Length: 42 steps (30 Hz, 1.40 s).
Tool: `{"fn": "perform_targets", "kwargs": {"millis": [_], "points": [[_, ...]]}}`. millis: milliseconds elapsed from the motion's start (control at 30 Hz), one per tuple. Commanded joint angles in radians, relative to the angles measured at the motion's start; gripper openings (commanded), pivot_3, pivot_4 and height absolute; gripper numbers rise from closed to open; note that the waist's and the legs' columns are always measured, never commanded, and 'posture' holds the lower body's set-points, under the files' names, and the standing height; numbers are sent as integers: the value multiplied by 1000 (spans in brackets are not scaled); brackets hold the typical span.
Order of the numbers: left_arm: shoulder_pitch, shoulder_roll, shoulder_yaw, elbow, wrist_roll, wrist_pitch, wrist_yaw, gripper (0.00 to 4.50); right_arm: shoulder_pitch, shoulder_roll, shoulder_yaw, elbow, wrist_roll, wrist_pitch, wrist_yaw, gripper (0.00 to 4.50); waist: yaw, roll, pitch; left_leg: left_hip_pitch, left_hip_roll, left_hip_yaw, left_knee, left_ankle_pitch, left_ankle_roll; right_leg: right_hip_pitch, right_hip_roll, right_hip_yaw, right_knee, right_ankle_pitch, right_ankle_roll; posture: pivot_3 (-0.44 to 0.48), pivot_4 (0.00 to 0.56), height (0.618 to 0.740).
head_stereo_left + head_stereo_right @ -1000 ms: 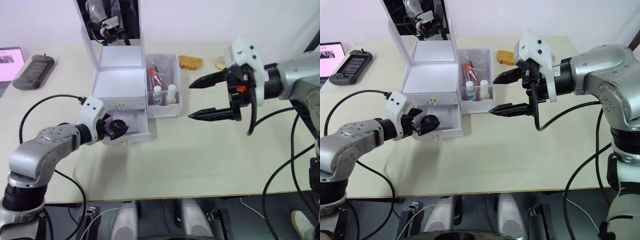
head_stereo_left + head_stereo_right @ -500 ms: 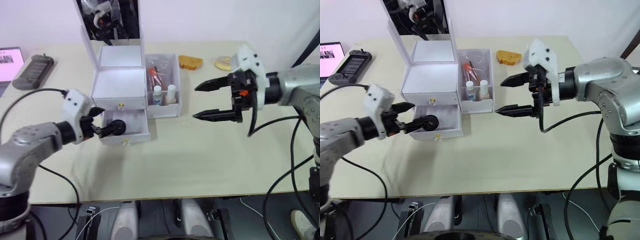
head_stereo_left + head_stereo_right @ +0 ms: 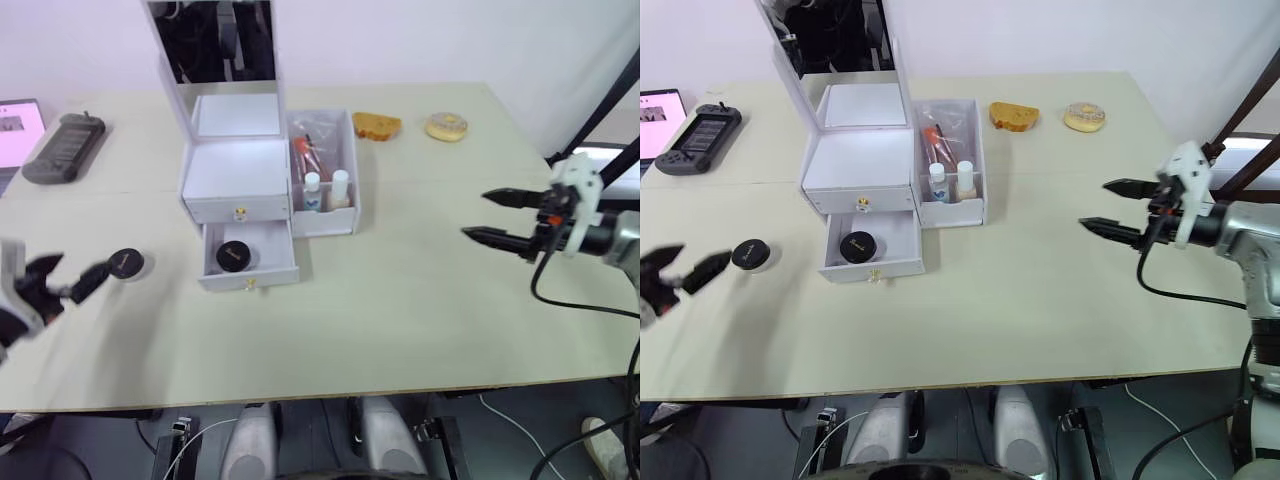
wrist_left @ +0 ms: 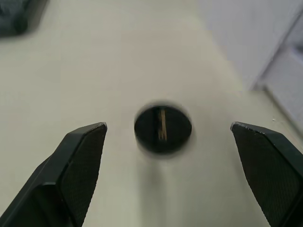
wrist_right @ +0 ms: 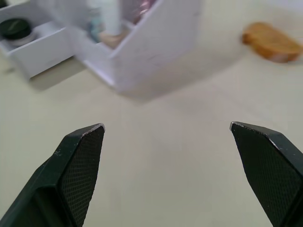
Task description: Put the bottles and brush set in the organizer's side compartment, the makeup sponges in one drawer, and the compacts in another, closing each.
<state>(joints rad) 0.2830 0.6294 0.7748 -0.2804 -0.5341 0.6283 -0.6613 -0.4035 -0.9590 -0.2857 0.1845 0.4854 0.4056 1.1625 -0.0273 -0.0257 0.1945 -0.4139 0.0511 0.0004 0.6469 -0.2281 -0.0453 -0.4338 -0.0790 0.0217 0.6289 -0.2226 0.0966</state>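
Both pincers (image 3: 670,270) (image 3: 1107,206) spread, apart

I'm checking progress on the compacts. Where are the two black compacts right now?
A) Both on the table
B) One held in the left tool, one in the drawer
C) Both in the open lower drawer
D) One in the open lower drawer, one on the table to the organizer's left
D: one compact lies in the open lower drawer, the other compact sits on the table just ahead of the open left tool.

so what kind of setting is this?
Likely a lab or test bench staged as a vanity: a plain beige table, a white cosmetics organizer with mirror lid, plus a stray game console and laptop corner.
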Motion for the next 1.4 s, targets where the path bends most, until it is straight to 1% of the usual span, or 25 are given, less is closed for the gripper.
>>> {"fn": "perform_targets", "kwargs": {"millis": [33,167,233,267,400,467,567,633,667,733,767,833,867,967,1033,1100,1233,1400], "points": [[69,-35,75,-18,4,-110,-16,4446,30,-2,-54,21,5,-43,2,4500,3,0,0,2,0,0,0,0,0,1,0,0,0,0,0,0,150,740],[164,-82,91,60,8,-210,-64,4446,87,2,-59,21,-4,-73,-1,4500,7,1,0,6,0,-2,1,0,-1,4,0,0,-1,-2,2,0,150,740],[187,-84,96,105,17,-248,-72,4446,101,5,-52,23,-12,-81,-13,4500,0,5,-3,7,0,-4,0,-2,-4,4,0,-2,-12,-1,1,0,150,740],[187,-80,95,116,11,-259,-74,4446,107,4,-48,21,-16,-87,-14,4500,-4,5,-2,6,-1,-5,1,-3,-4,8,-1,-3,-17,-1,1,0,150,740],[168,-73,74,148,8,-287,-63,4446,110,11,-35,-16,-12,-89,-24,4500,-16,5,-2,5,-1,-2,2,-3,-4,7,-3,-2,-24,0,0,0,150,740],[159,-72,61,144,8,-290,-58,4446,97,14,-26,-40,-9,-84,-25,4500,-17,4,-2,4,-1,-1,0,-3,-4,8,-3,-2,-29,2,-4,0,150,740],[151,-73,49,126,4,-287,-49,4446,73,18,-3,-94,-3,-57,-30,4500,-19,4,-3,4,0,3,-1,-3,-4,10,-4,0,-29,4,-6,0,150,740],[144,-59,34,104,2,-253,-31,4446,46,8,32,-160,8,-17,-19,4500,-19,4,-3,4,0,4,-1,-4,-2,8,-3,0,-26,6,-9,0,150,740],[144,-30,12,80,3,-175,-8,4446,19,-3,60,-208,13,13,-13,4500,-17,3,-3,4,0,5,-1,-4,-2,8,-3,0,-26,6,-9,0,150,740],[132,59,-29,13,0,-19,22,4446,-72,-21,113,-293,33,108,-30,4500,-15,1,-2,4,0,3,-1,-7,-1,4,-2,0,-15,4,-6,0,150,740],[106,99,-32,-12,-31,58,38,4446,-113,-35,132,-325,45,155,-25,4500,-15,1,-1,4,0,1,-2,-7,-1,0,-1,0,-9,3,-4,0,150,740],[46,167,-42,-38,-50,136,56,4446,-168,-54,154,-368,84,224,4,4500,-8,1,0,4,0,-1,-1,-7,-1,-3,0,-1,-3,2,-3,0,150,740],[13,192,-48,-44,-61,175,67,4446,-188,-59,163,-383,101,252,15,4500,-5,1,0,4,0,-3,-1,-7,-1,-4,0,-1,-1,1,-2,0,150,740],[-92,261,-112,-58,-77,298,97,4446,-256,-64,194,-433,148,329,33,4500,-8,1,0,5,0,-5,-1,-7,-1,-4,1,-2,-1,0,0,0,150,740],[-155,294,-161,-25,-63,345,112,4446,-296,-64,205,-462,177,380,31,4500,-13,2,0,5,0,-3,-1,-7,-1,-2,-1,-2,-2,1,-2,0,150,740],[-209,303,-184,5,-55,381,132,4446,-313,-68,205,-484,192,404,27,4500,-18,1,0,4,-1,-2,-1,-7,-1,-3,-1,-1,-3,3,-4,0,150,740],[-289,318,-232,74,-21,376,141,4446,-301,-84,184,-514,206,423,21,4500,-15,1,0,4,0,-2,-4,-7,-1,-3,0,-2,-3,1,-2,0,150,740],[-413,295,-292,161,15,357,177,4446,-277,-96,170,-534,206,417,12,4500,-8,1,0,4,0,-3,-3,-7,-1,-4,0,-2,-1,1,-1,0,150,740]]}}
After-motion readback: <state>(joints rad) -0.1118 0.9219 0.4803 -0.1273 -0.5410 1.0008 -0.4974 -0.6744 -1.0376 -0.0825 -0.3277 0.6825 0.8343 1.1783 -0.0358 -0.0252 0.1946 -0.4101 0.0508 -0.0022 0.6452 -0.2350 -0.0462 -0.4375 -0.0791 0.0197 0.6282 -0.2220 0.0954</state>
